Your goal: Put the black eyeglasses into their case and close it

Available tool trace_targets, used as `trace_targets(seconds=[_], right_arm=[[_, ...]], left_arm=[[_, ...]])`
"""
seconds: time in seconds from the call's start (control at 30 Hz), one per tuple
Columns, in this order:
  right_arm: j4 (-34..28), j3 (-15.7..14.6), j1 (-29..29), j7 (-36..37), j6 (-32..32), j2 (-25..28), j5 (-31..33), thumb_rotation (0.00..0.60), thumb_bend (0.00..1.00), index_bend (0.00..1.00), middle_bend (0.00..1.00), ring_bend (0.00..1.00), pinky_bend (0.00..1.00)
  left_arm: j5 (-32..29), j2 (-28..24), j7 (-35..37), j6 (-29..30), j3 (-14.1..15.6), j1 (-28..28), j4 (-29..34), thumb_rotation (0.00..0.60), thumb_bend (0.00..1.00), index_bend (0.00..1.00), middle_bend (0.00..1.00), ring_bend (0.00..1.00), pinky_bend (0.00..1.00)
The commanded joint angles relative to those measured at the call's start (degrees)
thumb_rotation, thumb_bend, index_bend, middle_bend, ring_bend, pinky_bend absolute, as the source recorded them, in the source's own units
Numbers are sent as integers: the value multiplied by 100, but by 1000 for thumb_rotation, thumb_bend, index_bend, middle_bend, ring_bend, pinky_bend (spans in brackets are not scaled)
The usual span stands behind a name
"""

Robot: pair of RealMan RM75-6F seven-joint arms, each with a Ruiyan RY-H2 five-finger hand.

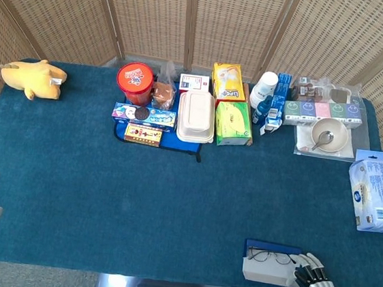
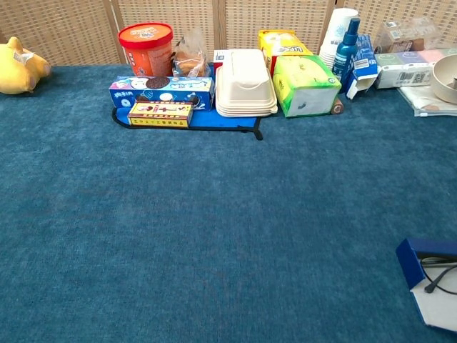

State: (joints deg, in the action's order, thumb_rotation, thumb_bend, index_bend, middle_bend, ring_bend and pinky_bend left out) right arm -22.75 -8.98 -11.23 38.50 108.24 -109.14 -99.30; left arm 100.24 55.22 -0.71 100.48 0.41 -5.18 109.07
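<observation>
A table [image 1: 171,203] covered in dark teal carpet-like cloth filled the view. At its far left corner lay a yellow plush toy [image 1: 32,77]. Along the far edge sat a red tub [image 1: 135,83], a white clamshell box [image 1: 196,116], a green tissue box [image 1: 233,123] and a pale bowl [image 1: 329,135] (a spoon lay inside). A blue wipes pack [image 1: 376,196] lay at the right edge. Near the front right, an open eyeglass case [image 1: 269,263] held black eyeglasses [image 1: 270,256].
</observation>
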Motion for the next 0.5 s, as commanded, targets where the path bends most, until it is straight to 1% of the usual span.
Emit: trace_targets(seconds=[0.03,0.27,0.5], right_arm=[[-21,8,5,11,-6,-1,7,600,283,630,287,238,192],[-83,33,26,36,-29,-3,26,600,290,637,287,238,191],[-298,57,79,14,42,64,10,600,287,651,292,241,191]], left_arm=[[7,1,-15,-2,2,-1,10,600,226,246,245,156,191],[11,3,-47,-8,5,-3,26,600,226,246,245,155,191],[7,19,-51,-12,3,-3,16,599,227,241,245,155,192]])
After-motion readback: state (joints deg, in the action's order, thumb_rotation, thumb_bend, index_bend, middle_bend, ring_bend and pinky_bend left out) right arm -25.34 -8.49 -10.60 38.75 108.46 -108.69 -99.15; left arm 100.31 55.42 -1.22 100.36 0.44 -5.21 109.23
